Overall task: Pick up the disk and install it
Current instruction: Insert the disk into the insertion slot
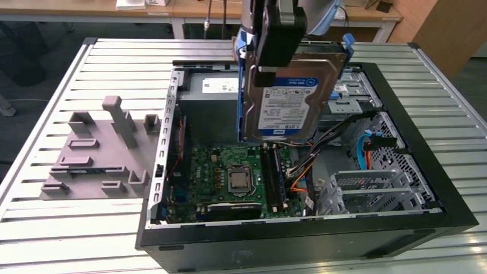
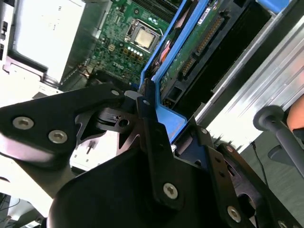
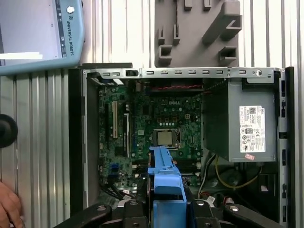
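One step looks done, the pick-up: gripper (image 1: 266, 73) pinches the disk (image 1: 293, 105) by its blue carrier, upright above the open computer case (image 1: 304, 237); install pending, probably needs levelling and careful alignment.

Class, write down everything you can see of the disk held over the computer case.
The disk is a flat silver-grey metal hard drive with a white-and-blue label, framed by a blue plastic carrier. It hangs upright, slightly tilted, above the open computer case, over the motherboard. The gripper is shut on its upper edge; nothing else appears to touch it.
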You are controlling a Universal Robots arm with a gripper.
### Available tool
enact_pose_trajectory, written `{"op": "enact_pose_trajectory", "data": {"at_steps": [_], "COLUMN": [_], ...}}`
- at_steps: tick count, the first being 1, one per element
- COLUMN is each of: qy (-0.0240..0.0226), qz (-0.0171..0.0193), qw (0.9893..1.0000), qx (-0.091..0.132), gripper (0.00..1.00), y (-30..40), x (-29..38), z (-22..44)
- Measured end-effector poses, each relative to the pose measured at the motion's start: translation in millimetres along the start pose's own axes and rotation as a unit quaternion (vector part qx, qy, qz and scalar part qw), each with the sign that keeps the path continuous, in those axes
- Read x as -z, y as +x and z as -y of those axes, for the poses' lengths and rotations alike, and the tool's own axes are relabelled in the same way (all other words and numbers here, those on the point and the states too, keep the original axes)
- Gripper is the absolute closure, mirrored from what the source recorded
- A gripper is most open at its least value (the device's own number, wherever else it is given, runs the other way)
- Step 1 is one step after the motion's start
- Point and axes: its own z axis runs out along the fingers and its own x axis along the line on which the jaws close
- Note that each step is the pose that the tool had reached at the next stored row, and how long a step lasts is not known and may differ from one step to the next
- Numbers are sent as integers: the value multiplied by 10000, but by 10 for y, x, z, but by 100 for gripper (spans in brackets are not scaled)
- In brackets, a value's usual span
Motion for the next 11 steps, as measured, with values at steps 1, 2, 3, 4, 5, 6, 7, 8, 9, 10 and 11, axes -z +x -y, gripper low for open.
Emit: {"op": "enact_pose_trajectory", "data": {"at_steps": [1, 2, 3, 4, 5, 6, 7, 8, 9, 10, 11], "qy": [0, 1, 0, 0, 0, 0, 0, 0, 0, 0, 0], "qz": [0, 1, 1, 0, 0, 1, 1, 1, -1, -2, -1], "qw": [10000, 10000, 10000, 10000, 10000, 10000, 10000, 10000, 10000, 10000, 10000], "qx": [0, 0, 0, 0, 0, 0, 1, 0, 0, 0, 0], "gripper": [64, 64, 64, 64, 64, 64, 64, 64, 64, 64, 64], "y": [18, 26, 29, 31, 33, 35, 36, 38, 42, 53, 74], "x": [-4, -7, -9, -12, -14, -18, -21, -25, -28, -33, -38], "z": [19, 46, 78, 114, 149, 183, 209, 222, 228, 229, 230]}}
